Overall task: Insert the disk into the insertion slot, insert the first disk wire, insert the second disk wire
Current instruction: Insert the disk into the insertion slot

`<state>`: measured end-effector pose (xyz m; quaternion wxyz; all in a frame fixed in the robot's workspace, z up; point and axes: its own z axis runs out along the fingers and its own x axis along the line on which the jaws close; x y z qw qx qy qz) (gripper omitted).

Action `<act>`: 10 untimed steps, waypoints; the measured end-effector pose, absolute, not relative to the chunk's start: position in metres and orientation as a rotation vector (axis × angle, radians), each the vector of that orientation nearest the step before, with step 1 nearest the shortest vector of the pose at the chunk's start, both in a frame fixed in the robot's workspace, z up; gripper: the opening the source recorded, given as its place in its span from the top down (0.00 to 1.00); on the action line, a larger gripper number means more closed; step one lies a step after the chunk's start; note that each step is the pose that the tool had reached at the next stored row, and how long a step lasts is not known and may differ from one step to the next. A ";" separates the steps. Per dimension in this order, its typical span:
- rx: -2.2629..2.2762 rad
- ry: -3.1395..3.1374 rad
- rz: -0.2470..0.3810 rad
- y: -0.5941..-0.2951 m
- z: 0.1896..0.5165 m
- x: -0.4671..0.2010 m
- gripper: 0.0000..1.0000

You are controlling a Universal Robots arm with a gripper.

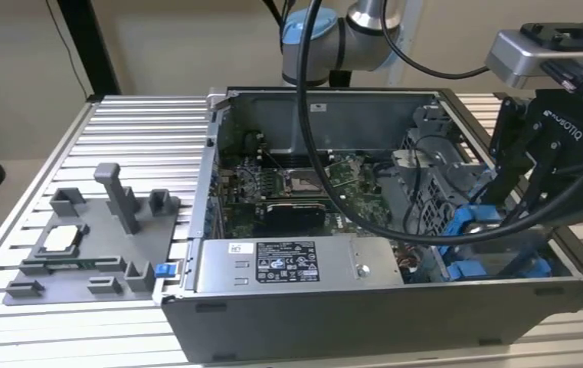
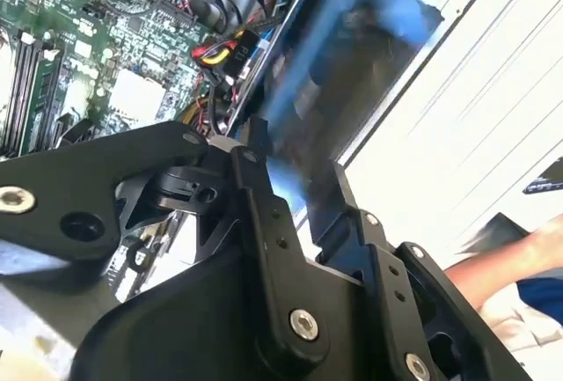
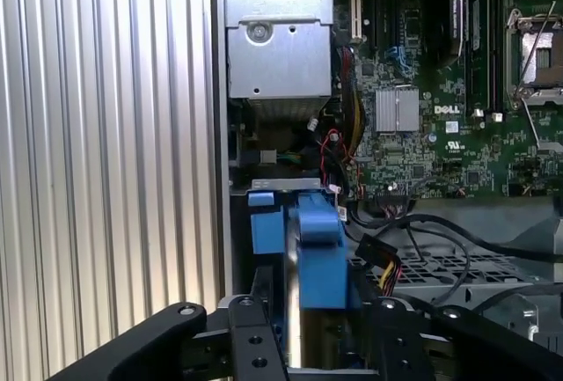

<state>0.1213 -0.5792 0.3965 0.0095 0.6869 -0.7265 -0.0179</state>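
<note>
Ribbed metal table (image 1: 117,123) carries the open computer case (image 1: 373,322); tool (image 3: 321,315) seemingly releases the blue-framed disk (image 3: 321,249), beige wall (image 1: 168,46) behind.

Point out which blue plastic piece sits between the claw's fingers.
The disk's blue carrier, between the claw's open fingers; the small blue clip lies far off beside the grey fixture.

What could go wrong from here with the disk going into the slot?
Loose wires lie right beside the disk between the pincer's open fingers; they could get pinched or block it. The arm's black cable droops across the open case and might snag. A person's arm is close by, so a sudden move could hit it.
</note>
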 end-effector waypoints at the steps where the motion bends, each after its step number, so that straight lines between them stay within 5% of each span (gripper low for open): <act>1: 2.145 -2.269 -0.056 -0.579 0.396 0.121 0.00; 10: 2.147 -2.270 -0.060 -0.578 0.396 0.124 0.00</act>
